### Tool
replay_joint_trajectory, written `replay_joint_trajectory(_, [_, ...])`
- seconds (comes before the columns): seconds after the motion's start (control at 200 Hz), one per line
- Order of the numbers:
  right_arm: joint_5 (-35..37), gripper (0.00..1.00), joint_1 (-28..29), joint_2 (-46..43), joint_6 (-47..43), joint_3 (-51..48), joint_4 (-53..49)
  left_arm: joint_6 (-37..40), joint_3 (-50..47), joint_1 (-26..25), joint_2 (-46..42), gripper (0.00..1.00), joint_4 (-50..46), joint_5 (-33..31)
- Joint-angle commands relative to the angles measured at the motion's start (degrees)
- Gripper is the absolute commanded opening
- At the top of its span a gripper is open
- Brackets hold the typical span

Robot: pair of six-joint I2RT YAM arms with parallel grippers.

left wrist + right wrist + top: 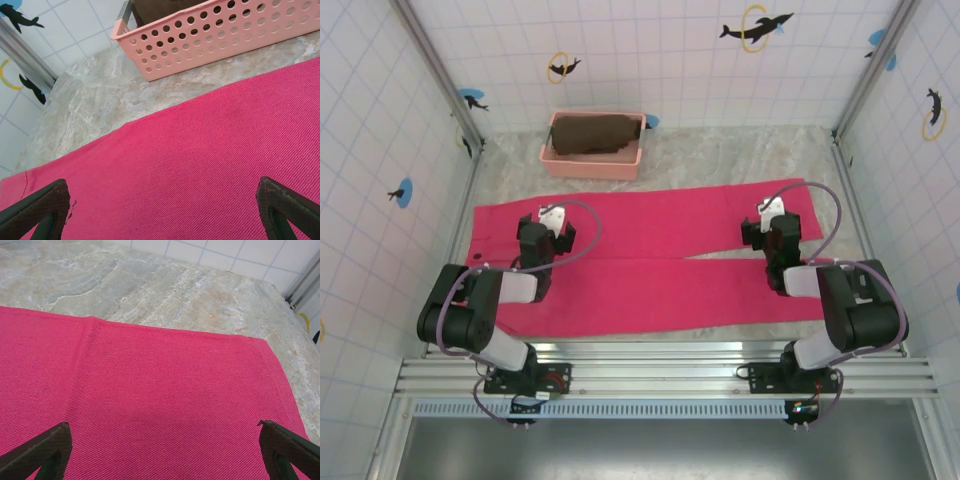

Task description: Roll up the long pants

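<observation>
Left gripper (161,184) and right gripper (164,426), both released, over flat long pants (650,280); overhead, brown cloth (595,133) in pink basket (590,162).

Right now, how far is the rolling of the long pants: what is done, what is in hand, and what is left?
Done: the long pants lie spread flat on the table, both legs straight, with no roll begun. In hand: the left gripper and the right gripper hang open over the far leg, one toward each end, gripping nothing. Left: the whole roll.
</observation>
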Motion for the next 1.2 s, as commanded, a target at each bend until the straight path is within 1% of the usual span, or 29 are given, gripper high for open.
replay_joint_trajectory(0.0, [0.0, 0.99, 0.0, 0.4, 0.3, 1.0, 1.0, -0.1, 0.7, 0.2, -0.5, 0.98, 0.1, 0.8])
replay_joint_trajectory(0.36, [0.0, 0.99, 0.0, 0.4, 0.3, 1.0, 1.1, -0.1, 0.8, 0.1, -0.5, 0.98, 0.1, 0.7])
replay_joint_trajectory(0.405, [0.0, 0.99, 0.2, -0.3, -0.2, 0.9, 2.1, -0.4, 1.3, -0.7, -1.4, 0.98, -0.1, -2.5])
replay_joint_trajectory(0.425, [0.1, 0.99, 0.4, -1.8, -0.6, 2.0, -1.3, 0.5, 2.2, -1.0, -2.6, 0.97, -3.1, -2.1])
replay_joint_trajectory(0.445, [0.7, 0.99, 0.9, -4.0, -0.7, 4.7, -9.3, 1.2, 4.3, -1.6, -4.2, 0.98, -7.7, -2.5])
replay_joint_trajectory(0.465, [2.4, 0.99, 1.4, -6.2, 0.3, 9.0, -20.4, 1.2, 7.8, -2.3, -6.4, 0.98, -16.8, -4.5])
replay_joint_trajectory(0.475, [3.8, 0.99, 1.6, -6.8, 1.6, 11.6, -25.9, 0.6, 9.9, -2.5, -7.3, 0.98, -23.0, -5.3])
replay_joint_trajectory(0.5, [7.3, 0.99, 1.8, -7.1, 5.1, 17.3, -38.5, -2.7, 16.5, -2.6, -9.2, 0.98, -35.6, -6.8])
replay_joint_trajectory(0.52, [8.9, 0.99, 1.5, -6.4, 7.8, 24.7, -49.3, -5.9, 22.5, -2.2, -9.6, 0.98, -45.6, -7.9])
replay_joint_trajectory(0.55, [8.5, 0.99, 0.9, -4.5, 10.3, 34.3, -63.7, -10.5, 31.1, -1.7, -9.3, 0.98, -57.8, -8.6])
replay_joint_trajectory(0.585, [7.1, 0.99, 0.6, -2.0, 11.1, 44.0, -76.8, -14.8, 40.7, -1.5, -7.6, 0.97, -70.8, -9.1])
replay_joint_trajectory(0.615, [6.3, 0.99, 0.9, -0.4, 10.8, 50.4, -84.4, -17.7, 48.3, -1.1, -5.9, 0.97, -80.1, -9.0])
replay_joint_trajectory(0.64, [6.4, 0.99, 1.4, 0.0, 10.5, 53.9, -88.3, -19.3, 53.4, -0.9, -4.3, 0.97, -85.7, -8.1])
replay_joint_trajectory(0.686, [8.7, 0.99, 3.3, -1.5, 9.3, 57.2, -90.7, -22.9, 59.6, 0.5, -2.8, 0.97, -91.4, -4.3])
replay_joint_trajectory(0.721, [12.0, 0.99, 5.1, -3.8, 8.8, 58.1, -90.9, -26.2, 61.2, 2.6, -2.8, 0.97, -93.0, 0.2])
replay_joint_trajectory(0.756, [14.3, 0.99, 6.0, -6.1, 9.3, 58.3, -90.1, -29.9, 60.4, 5.6, -3.6, 0.97, -92.3, 7.1])
replay_joint_trajectory(0.791, [16.5, 0.99, 5.9, -8.3, 12.4, 57.7, -88.9, -33.9, 57.6, 9.0, -5.3, 0.97, -89.2, 14.8])
replay_joint_trajectory(0.821, [19.2, 0.99, 5.4, -10.4, 16.8, 56.5, -88.0, -37.8, 53.7, 12.1, -7.1, 0.97, -86.2, 19.3])
replay_joint_trajectory(0.846, [22.5, 0.99, 4.4, -12.1, 22.3, 54.8, -87.8, -41.6, 51.0, 14.2, -8.4, 0.97, -84.7, 20.8])
replay_joint_trajectory(0.871, [24.8, 0.99, 2.9, -13.6, 28.1, 53.1, -87.7, -45.2, 48.2, 16.1, -9.7, 0.97, -84.1, 21.2])
replay_joint_trajectory(0.891, [24.4, 0.99, 1.2, -14.7, 32.5, 51.0, -88.0, -47.9, 46.1, 17.8, -10.6, 0.96, -83.9, 21.7])
replay_joint_trajectory(0.916, [20.6, 0.99, -2.1, -15.8, 35.3, 48.9, -87.7, -50.4, 43.3, 19.7, -11.7, 0.94, -83.3, 22.4])
replay_joint_trajectory(0.941, [15.0, 0.99, -5.5, -16.7, 37.2, 46.4, -87.1, -52.3, 40.6, 21.5, -12.7, 0.94, -82.7, 23.3])
replay_joint_trajectory(0.971, [11.9, 0.99, -8.9, -17.7, 39.9, 43.9, -87.5, -53.8, 38.0, 23.4, -13.7, 0.93, -82.6, 24.2])
replay_joint_trajectory(1.036, [13.9, 0.99, -13.8, -21.0, 45.6, 37.6, -89.0, -54.5, 34.4, 26.9, -15.9, 0.93, -84.9, 24.5])
replay_joint_trajectory(1.096, [14.4, 0.99, -18.9, -25.8, 51.9, 30.7, -88.9, -54.1, 32.4, 29.1, -18.4, 0.94, -89.2, 21.5])
replay_joint_trajectory(1.131, [12.8, 0.99, -22.8, -29.0, 55.9, 25.7, -89.2, -54.4, 31.3, 30.5, -19.7, 0.95, -91.9, 19.4])
replay_joint_trajectory(1.176, [9.4, 0.99, -28.1, -33.2, 59.9, 19.9, -88.7, -55.2, 29.3, 32.5, -21.6, 0.94, -93.6, 18.6])
replay_joint_trajectory(1.196, [8.4, 0.99, -29.5, -34.5, 61.0, 18.1, -88.4, -55.5, 28.4, 33.2, -22.2, 0.94, -94.0, 18.4])
